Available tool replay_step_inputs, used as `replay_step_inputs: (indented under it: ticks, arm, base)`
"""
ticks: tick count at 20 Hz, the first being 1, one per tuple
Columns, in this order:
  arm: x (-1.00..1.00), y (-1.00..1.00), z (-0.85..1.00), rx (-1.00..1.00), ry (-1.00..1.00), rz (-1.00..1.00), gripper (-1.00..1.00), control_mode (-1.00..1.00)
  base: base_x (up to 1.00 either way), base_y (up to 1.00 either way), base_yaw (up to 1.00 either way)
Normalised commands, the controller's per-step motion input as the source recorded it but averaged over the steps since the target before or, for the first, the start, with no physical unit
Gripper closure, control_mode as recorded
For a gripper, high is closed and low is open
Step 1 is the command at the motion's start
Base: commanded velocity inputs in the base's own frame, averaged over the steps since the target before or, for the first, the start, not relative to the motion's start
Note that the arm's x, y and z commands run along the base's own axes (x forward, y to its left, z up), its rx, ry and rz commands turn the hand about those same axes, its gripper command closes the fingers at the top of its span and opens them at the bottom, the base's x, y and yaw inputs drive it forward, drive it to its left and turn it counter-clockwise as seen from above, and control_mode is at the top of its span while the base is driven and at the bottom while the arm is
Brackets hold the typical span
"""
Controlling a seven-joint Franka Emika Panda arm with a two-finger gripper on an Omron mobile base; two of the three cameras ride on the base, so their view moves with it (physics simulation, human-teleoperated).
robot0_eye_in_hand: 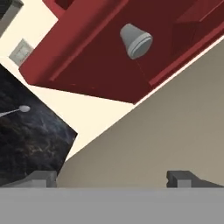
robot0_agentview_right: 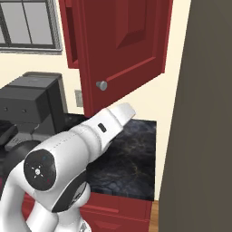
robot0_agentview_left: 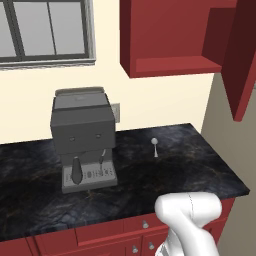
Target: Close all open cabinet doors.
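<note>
A dark-red cabinet door [robot0_agentview_right: 122, 50] hung swung open at twelve o'clock above the black marble table [robot0_agentview_left: 165, 165], its silver knob [robot0_eye_in_hand: 136, 40] facing the gripper [robot0_eye_in_hand: 113, 178], whose fingers stood spread and empty, apparently approaching to push it shut.

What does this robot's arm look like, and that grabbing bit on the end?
The arm is smooth, glossy white, in rounded tube-like segments with dark grey joints and a dark round cap bearing small coloured dots. The tool ends in two small, dark grey, blocky fingertips.
</note>
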Motion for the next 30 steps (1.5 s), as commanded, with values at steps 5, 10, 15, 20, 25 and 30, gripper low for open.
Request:
replay_step_inputs:
  ticks: [5, 10, 15, 20, 25, 30]
  arm:
    - [0.0, 0.0, 0.11, -0.43, 0.0, 0.17, -1.0, -1.0]
    - [0.19, 0.0, 0.09, -0.39, 0.0, 0.16, -1.0, -1.0]
    - [0.69, 0.0, 0.0, -0.19, 0.0, 0.08, -1.0, -1.0]
    - [0.56, 0.0, 0.0, -0.01, 0.0, 0.0, -1.0, -1.0]
    - [0.08, -0.08, 0.0, 0.02, -0.01, 0.0, -1.0, -1.0]
    - [0.28, -0.08, 0.0, 0.11, 0.0, 0.08, -1.0, -1.0]
  base:
    - [0.0, 0.0, 0.0]
    - [0.0, 0.0, 0.0]
    - [0.0, 0.0, 0.0]
    - [0.0, 0.0, 0.0]
    - [0.0, 0.0, 0.0]
    - [0.0, 0.0, 0.0]
